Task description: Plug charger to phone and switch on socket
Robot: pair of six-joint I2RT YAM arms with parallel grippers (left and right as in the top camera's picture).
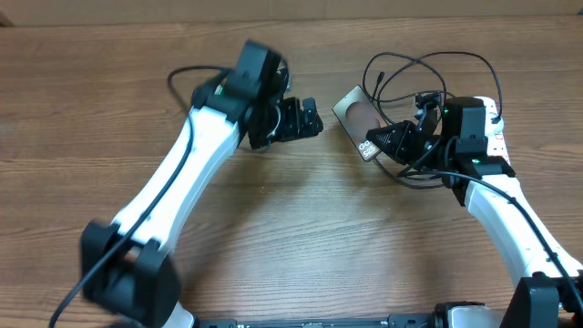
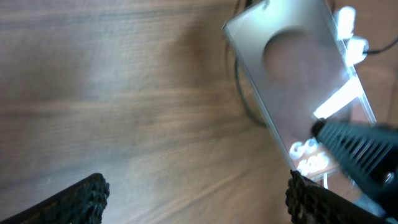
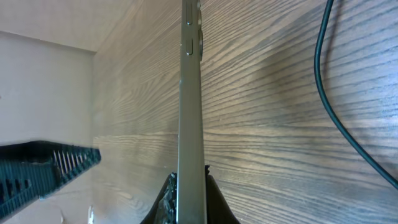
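Just right of the tabletop's middle, toward the far side, my right fingers [image 3: 165, 208] pinch the phone [image 1: 351, 111]; left fingers [image 2: 81, 199] spread wide near it.

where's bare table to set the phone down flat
Widest bare wood: the near middle, between the left arm and the right arm. Also bare: the far-left corner beyond the left arm. Crowded at far right, where the phone in the right claw, the charger loops and the socket bunch together, with the open left claw just left of the phone.
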